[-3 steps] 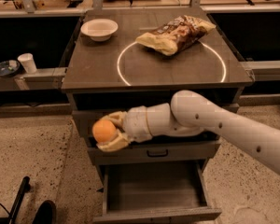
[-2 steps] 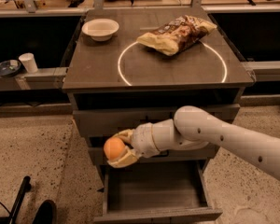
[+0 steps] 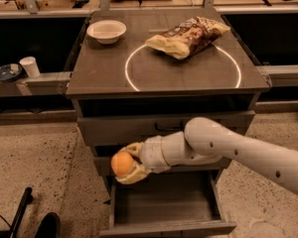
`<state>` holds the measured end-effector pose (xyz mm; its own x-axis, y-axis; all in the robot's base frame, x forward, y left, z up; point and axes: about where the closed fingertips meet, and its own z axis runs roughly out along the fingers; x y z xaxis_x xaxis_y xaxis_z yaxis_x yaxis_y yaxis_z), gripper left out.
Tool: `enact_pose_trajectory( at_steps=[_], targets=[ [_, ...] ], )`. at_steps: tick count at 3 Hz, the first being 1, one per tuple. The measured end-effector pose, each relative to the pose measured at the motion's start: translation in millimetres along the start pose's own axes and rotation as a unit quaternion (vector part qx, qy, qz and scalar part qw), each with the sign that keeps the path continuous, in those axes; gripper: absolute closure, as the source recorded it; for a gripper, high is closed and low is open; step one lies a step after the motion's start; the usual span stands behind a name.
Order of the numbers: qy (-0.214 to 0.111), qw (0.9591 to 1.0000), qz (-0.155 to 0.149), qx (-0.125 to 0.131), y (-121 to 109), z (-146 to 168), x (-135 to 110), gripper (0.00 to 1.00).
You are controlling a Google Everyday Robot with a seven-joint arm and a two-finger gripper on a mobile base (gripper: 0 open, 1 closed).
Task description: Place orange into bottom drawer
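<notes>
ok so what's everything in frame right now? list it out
orange: one, orange, held over the left side of the open drawer
bottom drawer: one, grey, pulled open at the cabinet's foot
upper drawer: one in plain view, grey, shut, just under the top
bowl: one, white, back left of the cabinet top
chip bag: one, brown and yellow, back right, lying across the ring
ring: one, white, marked on the top
cup: one, white, ledge at left
dish: one, dark, beside the cup
arm: one, white, reaching in from the right
end effector: one, pale, shut on the orange, in front of the cabinet
</notes>
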<state>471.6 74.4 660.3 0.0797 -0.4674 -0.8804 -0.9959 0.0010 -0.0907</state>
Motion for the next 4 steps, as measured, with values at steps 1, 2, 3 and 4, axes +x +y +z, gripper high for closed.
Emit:
enact_pose_trajectory(
  at_steps=[1, 2, 3, 4],
  targets=[
    [0.043, 0.9980, -0.034, 0.030, -0.4, 14.9, 59.4, 1.00],
    [0.089, 0.9919, -0.040, 0.082, -7.8, 45.5, 142.6, 1.00],
    [0.088, 0.9923, -0.039, 0.077, -5.5, 46.3, 142.3, 1.00],
    [0.102, 0.9914, -0.022, 0.078, -5.7, 50.6, 166.7, 1.00]
  ],
)
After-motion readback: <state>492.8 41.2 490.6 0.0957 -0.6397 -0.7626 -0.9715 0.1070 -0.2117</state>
